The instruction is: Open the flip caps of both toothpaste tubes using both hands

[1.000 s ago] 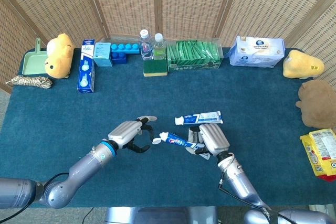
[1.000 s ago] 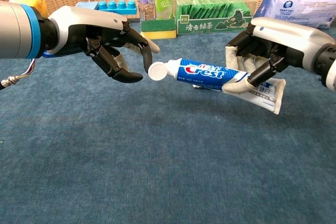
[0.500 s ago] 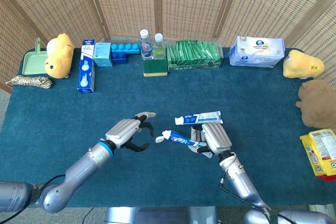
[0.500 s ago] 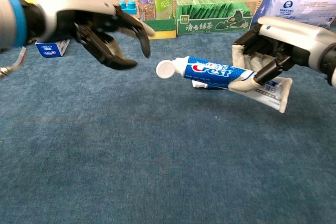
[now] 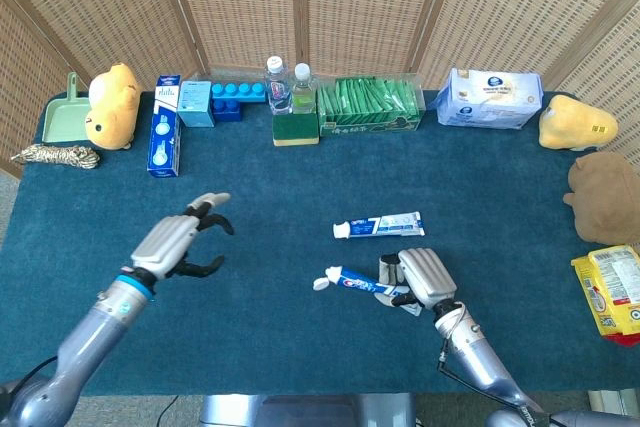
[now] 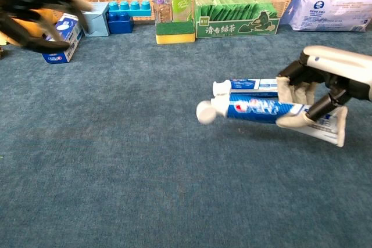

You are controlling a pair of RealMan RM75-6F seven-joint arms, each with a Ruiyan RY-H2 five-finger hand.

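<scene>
Blue Crest toothpaste tube (image 6: pixel 264 110) gripped by right robot hand (image 5: pixel 425 279), left robot hand (image 5: pixel 178 242) empty, fingers spread

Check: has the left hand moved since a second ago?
Yes. The left hand has pulled back from the open white cap of the held blue toothpaste tube, going left toward the blue-and-white carton in head view, holding nothing.

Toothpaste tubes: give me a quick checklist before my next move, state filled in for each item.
1. Right hand holds the near tube: ok.
2. Near tube's flip cap open: ok, hanging off the nozzle.
3. Far tube lying on the table, reachable: ok.
4. Far tube's cap open: cannot tell, looks shut.
5. Left hand free: ok, fingers apart, holding nothing.
6. Left hand near either tube: not ok, well off to the left.
</scene>
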